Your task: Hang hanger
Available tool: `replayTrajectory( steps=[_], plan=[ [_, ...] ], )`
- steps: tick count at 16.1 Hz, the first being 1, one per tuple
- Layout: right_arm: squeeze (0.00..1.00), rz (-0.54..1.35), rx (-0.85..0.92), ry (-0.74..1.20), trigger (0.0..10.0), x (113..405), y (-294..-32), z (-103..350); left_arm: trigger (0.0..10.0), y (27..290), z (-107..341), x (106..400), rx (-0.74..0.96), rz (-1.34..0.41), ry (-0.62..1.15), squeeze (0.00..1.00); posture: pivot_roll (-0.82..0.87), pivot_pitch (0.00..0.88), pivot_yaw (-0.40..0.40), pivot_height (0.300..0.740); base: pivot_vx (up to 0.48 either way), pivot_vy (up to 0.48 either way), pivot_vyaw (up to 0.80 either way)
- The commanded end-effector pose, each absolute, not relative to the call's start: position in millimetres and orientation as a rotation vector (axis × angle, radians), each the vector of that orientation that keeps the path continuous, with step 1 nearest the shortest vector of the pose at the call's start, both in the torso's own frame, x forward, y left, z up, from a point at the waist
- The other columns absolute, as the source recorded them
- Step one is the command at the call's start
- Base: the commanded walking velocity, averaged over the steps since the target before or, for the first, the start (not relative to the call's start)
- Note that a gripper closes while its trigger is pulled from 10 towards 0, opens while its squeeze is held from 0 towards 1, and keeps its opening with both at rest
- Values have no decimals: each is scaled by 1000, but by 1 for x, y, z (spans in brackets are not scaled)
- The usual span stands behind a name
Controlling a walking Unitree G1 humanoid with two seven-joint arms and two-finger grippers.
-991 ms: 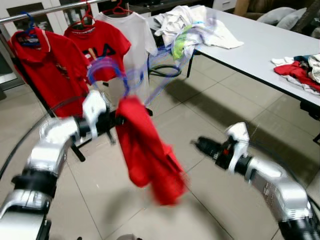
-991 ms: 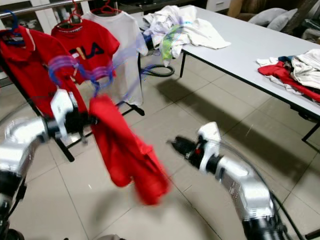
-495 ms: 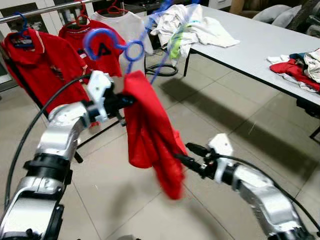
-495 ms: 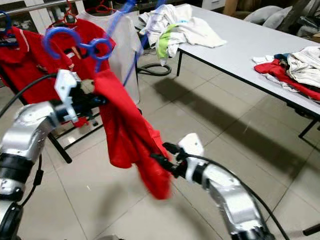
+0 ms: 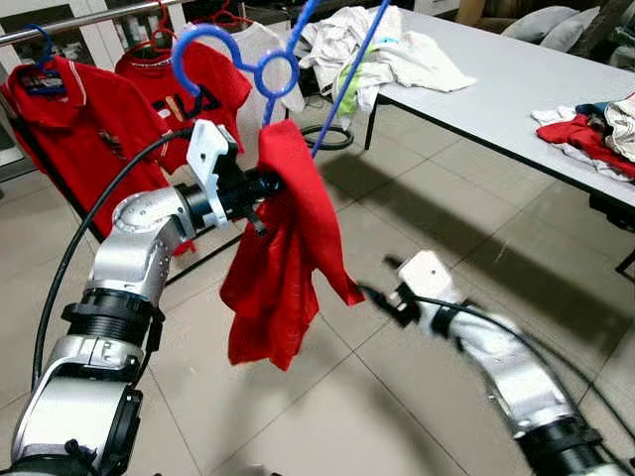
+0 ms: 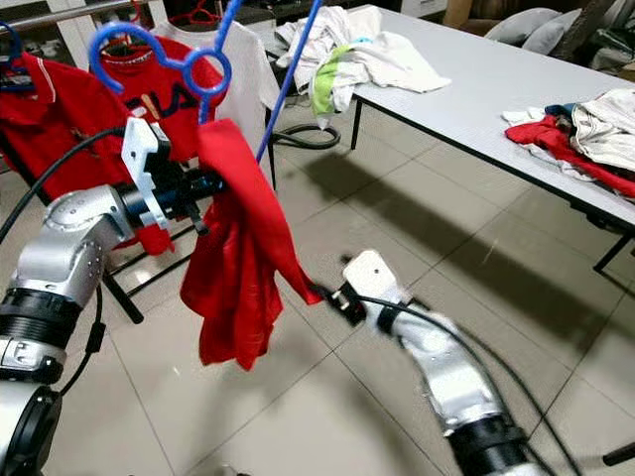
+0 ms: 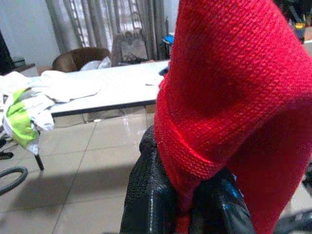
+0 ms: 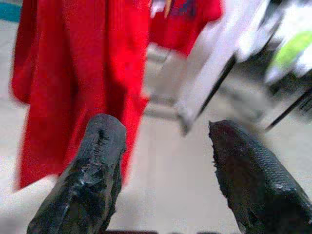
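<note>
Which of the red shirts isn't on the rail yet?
The plain red shirt on the blue plastic hanger, gripped by the left gripper. The other two red shirts already hang on the rail.

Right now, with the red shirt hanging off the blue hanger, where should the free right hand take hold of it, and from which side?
Probably the red shirt's trailing lower corner, approached from the robot's right: it juts toward the open right hand, while the left hand pinches the shoulder under the blue plastic hanger.
</note>
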State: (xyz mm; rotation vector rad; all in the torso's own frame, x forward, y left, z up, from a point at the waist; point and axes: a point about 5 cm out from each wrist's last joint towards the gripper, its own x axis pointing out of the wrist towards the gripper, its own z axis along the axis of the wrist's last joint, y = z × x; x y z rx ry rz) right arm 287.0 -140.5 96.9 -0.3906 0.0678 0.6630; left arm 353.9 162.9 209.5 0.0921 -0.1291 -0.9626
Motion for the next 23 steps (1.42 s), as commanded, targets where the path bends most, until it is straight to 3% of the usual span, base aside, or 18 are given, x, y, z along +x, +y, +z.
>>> replayTrajectory(
  steps=[1, 7, 10, 17, 18, 19, 20, 23],
  plan=[
    [0, 642, -439, -71, 10000, 288, -142, 114, 0, 167, 229, 355, 105, -955, -200, 0, -49, 0, 60, 740, 0, 0, 0],
    [0, 720, -366, -93, 10000, 260, -148, 100, 0, 175, 230, 347, 48, -914, -234, 0, -65, 0, 45, 740, 0, 0, 0],
    [0, 757, -373, 22, 10000, 257, -147, 86, 0, 173, 236, 346, 3, -951, -259, 0, -63, 0, 41, 740, 0, 0, 0],
    [0, 654, -387, 74, 10000, 274, -148, 83, 0, 176, 236, 338, -20, -1032, -232, 0, -53, 0, 47, 740, 0, 0, 0],
    [0, 658, -401, 86, 6667, 276, -147, 80, 0, 176, 238, 336, -36, -1044, -235, 0, -52, 0, 47, 740, 0, 0, 0],
    [0, 665, -412, 92, 2706, 277, -147, 79, 0, 176, 238, 336, -40, -1046, -237, 0, -51, 0, 47, 740, 0, 0, 0],
    [0, 674, -415, 99, 0, 279, -145, 78, 0, 175, 240, 336, -46, -1056, -240, 0, -49, 0, 47, 740, 0, 0, 0],
    [0, 698, -390, 86, 0, 283, -137, 80, 0, 176, 241, 337, -47, -1049, -242, 0, -47, 0, 47, 740, 0, 0, 0]
  ],
)
